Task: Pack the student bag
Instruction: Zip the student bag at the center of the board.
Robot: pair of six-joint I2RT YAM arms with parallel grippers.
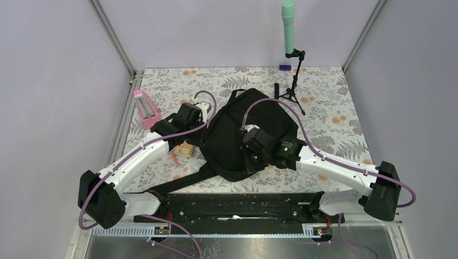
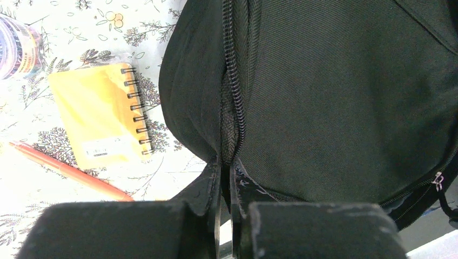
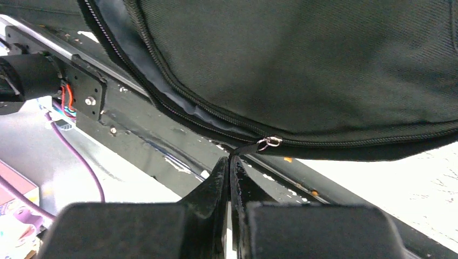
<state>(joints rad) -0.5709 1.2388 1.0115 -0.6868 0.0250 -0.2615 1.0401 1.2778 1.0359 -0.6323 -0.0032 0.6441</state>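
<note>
Left gripper (image 2: 226, 183) pinches the student bag (image 1: 232, 140) at its zipper seam; right gripper (image 3: 231, 167) pinches its pull tab (image 3: 249, 148). Notebook (image 2: 97, 116) and pen (image 2: 70, 170) lie at the bag's nine o'clock. From above, the left arm half hides them.

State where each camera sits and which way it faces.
Top: above and behind the robot, looking down at the backpack on the table; left arm and right arm show.
Left wrist: on the left arm, facing along the left gripper, shut on the backpack's edge; notebook beside.
Right wrist: facing along the right gripper, shut on the zipper pull.
Shared: all three show the backpack.
</note>
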